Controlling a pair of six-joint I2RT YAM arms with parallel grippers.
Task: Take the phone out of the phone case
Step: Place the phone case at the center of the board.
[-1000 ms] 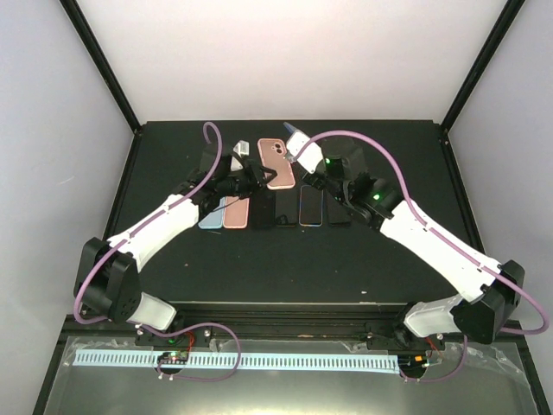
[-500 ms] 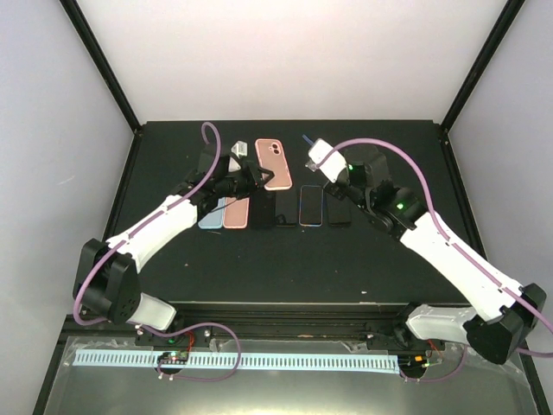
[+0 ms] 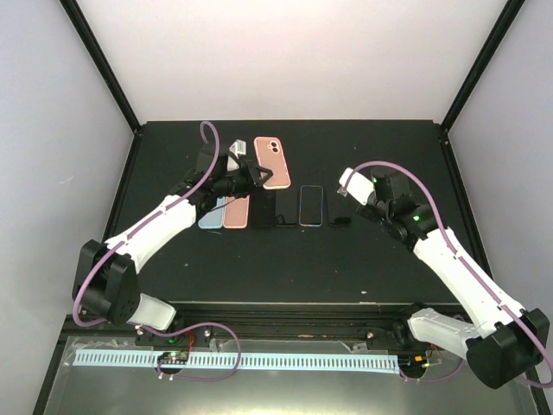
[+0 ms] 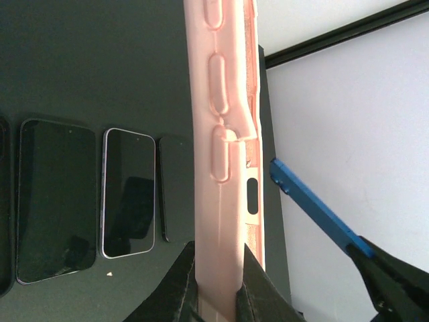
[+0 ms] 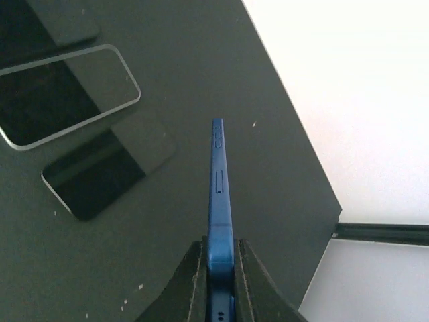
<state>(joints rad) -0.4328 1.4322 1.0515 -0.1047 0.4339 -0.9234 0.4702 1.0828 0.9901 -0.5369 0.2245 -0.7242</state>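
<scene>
My left gripper (image 3: pixel 251 179) is shut on the lower end of the pink phone case (image 3: pixel 272 162), holding it raised above the black mat. In the left wrist view the case (image 4: pixel 224 134) stands edge-on between my fingers (image 4: pixel 175 285), its cut-outs showing. The blue phone (image 5: pixel 218 188) is out of the case, clamped edge-on in my shut right gripper (image 5: pixel 220 268). From above the phone (image 3: pixel 348 181) hangs over the right part of the mat, well apart from the case. The left wrist view catches the phone (image 4: pixel 312 204) to the right.
Several phones lie in a row on the mat: a light blue one (image 3: pixel 211 213), a pink one (image 3: pixel 236 212), a black one (image 3: pixel 263 210), a silver-rimmed one (image 3: pixel 311 206) and a small dark one (image 3: pixel 340 220).
My right gripper has carried the blue phone to the right and nearer, away from the pink case. The left gripper has kept the case almost still.
</scene>
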